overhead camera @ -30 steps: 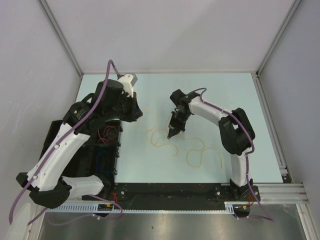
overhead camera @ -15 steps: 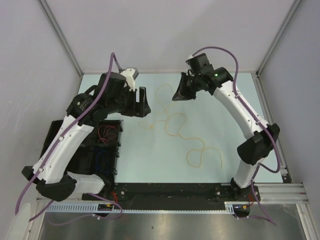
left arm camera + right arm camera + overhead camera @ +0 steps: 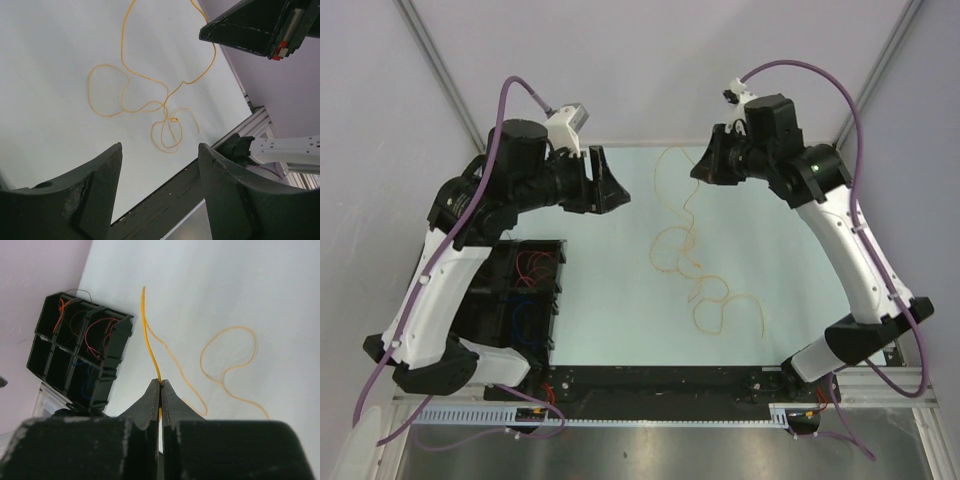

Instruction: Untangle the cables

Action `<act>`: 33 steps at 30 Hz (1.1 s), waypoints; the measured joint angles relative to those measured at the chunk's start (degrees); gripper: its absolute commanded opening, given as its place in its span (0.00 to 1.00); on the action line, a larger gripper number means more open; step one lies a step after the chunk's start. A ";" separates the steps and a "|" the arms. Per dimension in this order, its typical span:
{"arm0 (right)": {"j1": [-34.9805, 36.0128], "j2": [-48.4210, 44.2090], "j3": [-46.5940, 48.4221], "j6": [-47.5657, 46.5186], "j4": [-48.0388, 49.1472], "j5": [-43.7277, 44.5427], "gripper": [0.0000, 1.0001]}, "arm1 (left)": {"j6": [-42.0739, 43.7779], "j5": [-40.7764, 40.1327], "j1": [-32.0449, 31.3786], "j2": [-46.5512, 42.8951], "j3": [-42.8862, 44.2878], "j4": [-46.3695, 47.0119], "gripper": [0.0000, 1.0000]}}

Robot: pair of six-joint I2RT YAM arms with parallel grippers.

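Seen from the right wrist, the right gripper (image 3: 160, 382) has its jaws pressed together on the yellow-orange cable (image 3: 149, 335), which runs on from the tips. Beyond them to the left, a black tray (image 3: 118, 338) holds red wires (image 3: 97, 335) and a dark blue wire (image 3: 92, 371), hard to trace. The left wrist view misses the tray. There the left gripper (image 3: 160, 147) has its jaws apart and clear of the cable, whose loops lie on the table (image 3: 45, 60) just beyond them. The top view shows the strand dropping from the right gripper's jaws to the loops.
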 measured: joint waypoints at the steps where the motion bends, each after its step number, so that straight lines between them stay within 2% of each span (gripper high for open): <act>1: -0.07 -1.38 -0.74 -0.96 0.87 -0.11 0.00 | -0.09 1.07 0.02 0.39 0.52 0.81 0.67; 8: -0.90 -11.80 -8.41 -5.22 8.07 -2.84 0.00 | -1.33 8.26 0.15 1.55 0.85 7.06 0.70; 13: -1.79 -13.90 -9.84 -4.90 11.47 -4.61 0.00 | -4.50 13.14 0.15 1.86 -0.48 13.77 0.72; 17: -1.84 -13.90 -11.26 -3.69 12.94 -5.73 0.00 | -8.92 14.29 0.15 1.84 -3.08 19.69 0.63; 22: -1.68 -13.90 -12.92 -1.38 14.08 -6.99 0.00 | -17.35 14.23 -0.37 2.93 -6.51 26.84 0.58; 33: 1.88 -13.99 -17.55 2.21 19.37 -9.66 0.00 | -25.92 9.38 -2.16 9.42 -8.02 31.80 0.45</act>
